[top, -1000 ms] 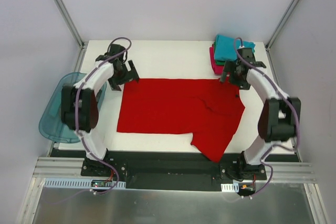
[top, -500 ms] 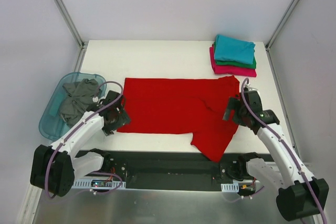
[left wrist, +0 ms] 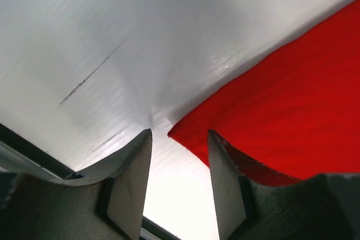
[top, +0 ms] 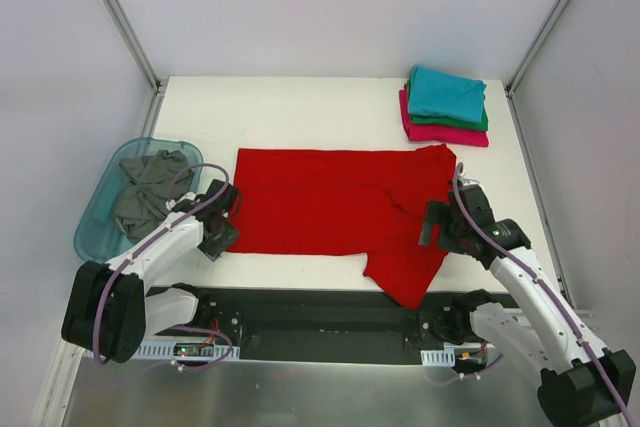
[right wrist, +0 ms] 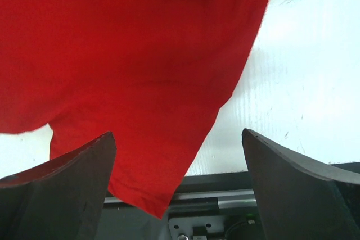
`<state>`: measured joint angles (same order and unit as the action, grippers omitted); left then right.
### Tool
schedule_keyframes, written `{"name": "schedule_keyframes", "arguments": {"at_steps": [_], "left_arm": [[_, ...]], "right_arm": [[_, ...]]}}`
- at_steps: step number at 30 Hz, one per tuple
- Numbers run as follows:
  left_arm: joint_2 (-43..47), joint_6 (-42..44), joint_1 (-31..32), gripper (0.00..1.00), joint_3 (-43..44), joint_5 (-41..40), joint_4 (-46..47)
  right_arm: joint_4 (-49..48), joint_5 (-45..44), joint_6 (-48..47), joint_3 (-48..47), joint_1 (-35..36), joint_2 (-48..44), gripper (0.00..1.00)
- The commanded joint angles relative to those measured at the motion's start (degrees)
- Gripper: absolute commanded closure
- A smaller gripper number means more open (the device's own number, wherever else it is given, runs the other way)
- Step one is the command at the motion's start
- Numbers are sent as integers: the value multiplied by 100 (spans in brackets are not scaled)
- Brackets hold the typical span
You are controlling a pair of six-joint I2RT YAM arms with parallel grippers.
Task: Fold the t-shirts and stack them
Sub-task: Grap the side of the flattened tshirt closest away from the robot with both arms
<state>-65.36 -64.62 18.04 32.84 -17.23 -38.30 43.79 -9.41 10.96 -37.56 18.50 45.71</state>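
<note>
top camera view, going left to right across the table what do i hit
translucent blue tub holding the dark grey t-shirt → left gripper → red t-shirt → folded stack of t-shirts, teal on top

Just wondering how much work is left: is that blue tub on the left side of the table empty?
No, a crumpled grey t-shirt lies inside the blue tub.

The red shirt [top: 330, 202], teal shirt [top: 447, 92], green shirt [top: 462, 123], pink shirt [top: 440, 134] and grey shirt [top: 148, 192] are plain; table [top: 300, 112] white, tub [top: 93, 232] translucent blue.
</note>
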Motion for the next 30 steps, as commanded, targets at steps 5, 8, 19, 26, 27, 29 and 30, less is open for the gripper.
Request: {"name": "schedule_keyframes", "arguments": {"at_steps": [5,8,19,26,27,29,30], "left_arm": [[-266,-358,33,65,-199,-149,367],[-389,-332,24,66,-208,-157,437],[-469,-253,33,100,-313,-105,622],[-521,125,24,100,-120,-17,631],[-530,116,33,100,-120,9,623],[-556,99,33,100,-111,18,631],[-539,99,33,100,-111,10,631]], "right_arm": [[753,-262,616,-93,1540,148,4],[1034,-465,994,-207,2427,324,4],[1062,-447,1743,-471,5083,1974,1],[605,-465,1743,-665,5251,3285,19],[535,-465,1743,-665,5243,3417,25],[490,-544,1752,-682,5251,3645,30],[473,-597,1786,-691,5243,3751,34]]}}
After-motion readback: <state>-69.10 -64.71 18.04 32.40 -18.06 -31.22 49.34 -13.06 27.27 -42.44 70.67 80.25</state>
